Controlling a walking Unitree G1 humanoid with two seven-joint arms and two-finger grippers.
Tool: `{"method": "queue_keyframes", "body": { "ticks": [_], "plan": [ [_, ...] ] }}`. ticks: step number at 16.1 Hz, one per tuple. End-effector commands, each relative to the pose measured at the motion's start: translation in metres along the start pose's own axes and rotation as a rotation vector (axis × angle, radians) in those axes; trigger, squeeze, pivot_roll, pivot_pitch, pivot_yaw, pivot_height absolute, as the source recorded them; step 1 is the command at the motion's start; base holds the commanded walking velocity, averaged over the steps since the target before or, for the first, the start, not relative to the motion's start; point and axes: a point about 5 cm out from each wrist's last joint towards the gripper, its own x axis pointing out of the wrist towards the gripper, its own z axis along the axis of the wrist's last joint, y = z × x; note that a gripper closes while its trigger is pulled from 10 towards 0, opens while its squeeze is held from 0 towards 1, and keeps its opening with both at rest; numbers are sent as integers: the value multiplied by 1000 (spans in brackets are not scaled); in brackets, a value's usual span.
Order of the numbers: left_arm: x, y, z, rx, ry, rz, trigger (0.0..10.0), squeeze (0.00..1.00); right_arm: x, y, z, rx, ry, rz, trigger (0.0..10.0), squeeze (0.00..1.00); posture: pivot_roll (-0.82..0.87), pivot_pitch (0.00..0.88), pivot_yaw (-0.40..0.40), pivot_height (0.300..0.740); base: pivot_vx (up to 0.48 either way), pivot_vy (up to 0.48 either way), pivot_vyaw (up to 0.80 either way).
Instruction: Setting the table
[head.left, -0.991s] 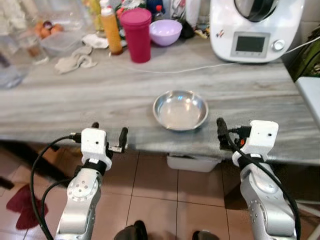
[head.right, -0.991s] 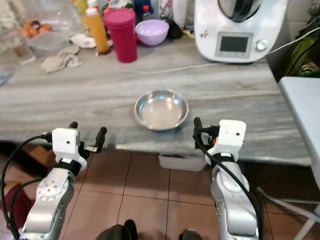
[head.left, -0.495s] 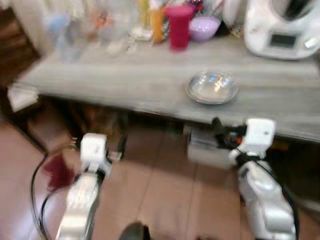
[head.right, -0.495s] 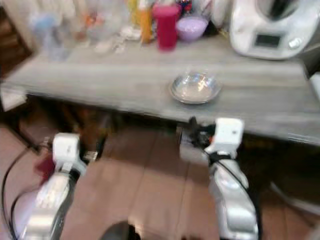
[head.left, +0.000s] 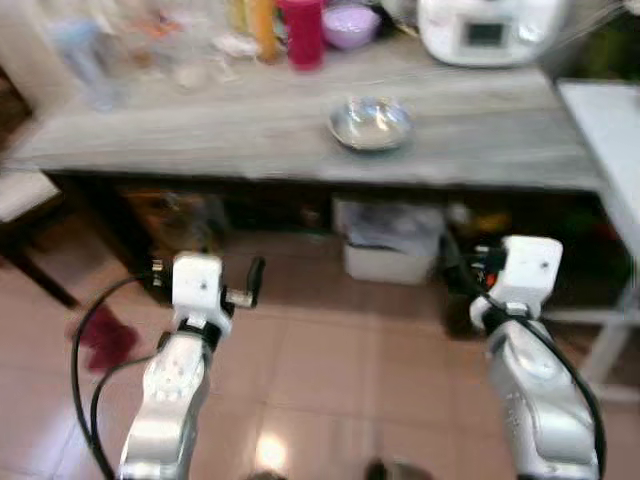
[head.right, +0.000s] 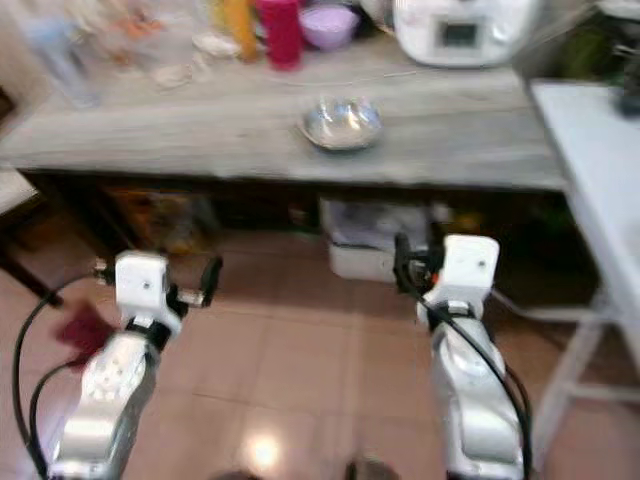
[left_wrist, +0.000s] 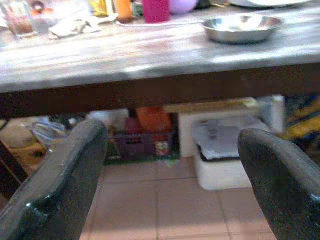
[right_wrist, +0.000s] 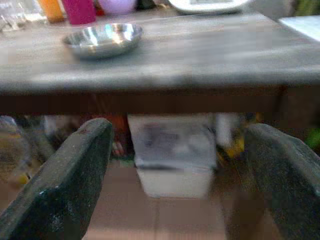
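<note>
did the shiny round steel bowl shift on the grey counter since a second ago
No. The steel bowl keeps its spot below the red tumbler; the camera backed away.

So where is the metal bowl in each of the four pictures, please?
Left eye view: the metal bowl is on the grey table, upper middle.
Right eye view: upper middle, a little left of centre.
Left wrist view: top right, on the table edge.
Right wrist view: top left, on the table.
Shared landmark: the red cup stands behind the bowl in every view.
</note>
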Motion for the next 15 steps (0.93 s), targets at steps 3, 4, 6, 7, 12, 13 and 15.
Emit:
{"method": "queue_keyframes", "body": {
  "ticks": [3,4,6,7,12,13,15],
  "plan": [
    [-1,7,-1,29,0,7,10000,0,4,9,4,6,-22,24,10000,0,-138,107,80,740,-315,0,0],
    [0,7,0,34,-11,-4,10000,0,5,9,4,7,-24,24,10000,0,-135,98,83,740,0,0,0],
    [2,10,2,0,-30,-29,10000,0,10,10,5,10,-36,24,10000,0,-135,86,82,740,0,0,0],
    [3,10,3,3,-32,-37,10000,0,11,10,6,11,-40,23,10000,0,-134,82,81,740,0,0,0],
    [5,2,4,-23,-42,-75,10000,0,11,12,8,28,-58,35,10000,0,-133,90,78,740,0,-104,0],
    [5,1,5,-29,-44,-80,10000,0,11,13,8,32,-57,36,10000,0,-135,93,79,740,0,-304,0],
    [5,0,6,-35,-46,-91,10000,0,11,14,8,19,-57,41,10000,0,-137,100,83,740,0,-330,0]
  ]
}}
